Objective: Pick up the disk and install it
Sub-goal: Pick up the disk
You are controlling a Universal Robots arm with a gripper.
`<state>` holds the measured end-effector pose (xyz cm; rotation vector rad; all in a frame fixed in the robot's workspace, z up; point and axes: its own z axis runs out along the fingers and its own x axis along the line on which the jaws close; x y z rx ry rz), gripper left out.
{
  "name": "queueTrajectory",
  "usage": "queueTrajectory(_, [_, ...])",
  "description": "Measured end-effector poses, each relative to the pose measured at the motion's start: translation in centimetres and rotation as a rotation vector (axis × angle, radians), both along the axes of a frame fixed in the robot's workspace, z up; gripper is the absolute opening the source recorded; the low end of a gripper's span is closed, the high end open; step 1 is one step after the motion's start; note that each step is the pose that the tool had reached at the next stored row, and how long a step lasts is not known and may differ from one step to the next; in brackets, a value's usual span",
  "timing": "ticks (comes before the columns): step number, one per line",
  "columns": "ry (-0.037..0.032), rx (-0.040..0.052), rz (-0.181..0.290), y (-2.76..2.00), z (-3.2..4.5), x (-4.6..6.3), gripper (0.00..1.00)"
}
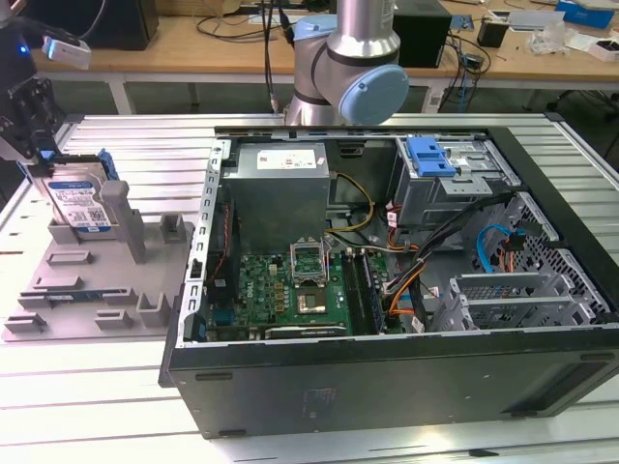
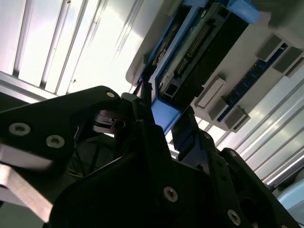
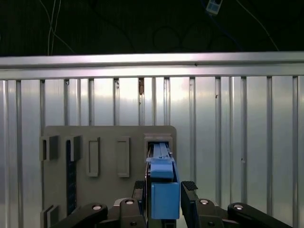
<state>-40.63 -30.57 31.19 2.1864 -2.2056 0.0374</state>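
At the exterior view's left I see my gripper (image 1: 44,155) clamped on the blue carrier of the disk (image 1: 79,205), which stands upright in the grey fixture (image 1: 87,285). A grey post (image 1: 121,213) rises just beside it. Further right lies the open computer case (image 1: 387,382).

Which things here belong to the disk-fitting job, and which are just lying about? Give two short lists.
Job: disk, standing in the grey holder; gripper shut on its blue frame; open computer case; drive cage.

Lying about: power-supply box; circuit board; cables on the back bench.
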Motion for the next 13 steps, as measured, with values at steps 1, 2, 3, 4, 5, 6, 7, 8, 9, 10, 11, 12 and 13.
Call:
queueTrajectory(1, [0.0000,0.0000,0.000,0.00,-0.09,0.00,0.44])
queueTrajectory(2, [0.0000,0.0000,0.000,0.00,-0.16,0.00,0.44])
queueTrajectory(3, [0.0001,-0.0001,0.000,0.00,-0.19,0.00,0.44])
queueTrajectory(4, [0.0000,0.0000,0.000,0.00,-0.26,0.00,0.44])
queueTrajectory(5, [0.0000,0.0000,0.000,0.00,-0.29,0.00,0.44])
queueTrajectory(6, [0.0000,0.0000,0.000,0.00,-0.33,0.00,0.44])
queueTrajectory(7, [-0.0001,0.0000,0.000,-0.01,-0.36,0.00,0.44])
queueTrajectory(8, [-0.0001,0.0000,0.000,-0.01,-0.40,0.00,0.44])
queueTrajectory(9, [-0.0002,0.0000,0.000,-0.02,-0.53,0.00,0.44])
queueTrajectory(10, [-0.0002,-0.0001,0.000,-0.03,-0.61,0.00,0.44])
queueTrajectory(11, [-0.0002,0.0000,0.000,-0.04,-0.70,0.00,0.44])
queueTrajectory(12, [-0.0004,0.0000,0.000,-0.05,-0.79,0.00,0.44])
queueTrajectory(13, [-0.0005,0.0000,0.000,-0.05,-0.88,0.00,0.44])
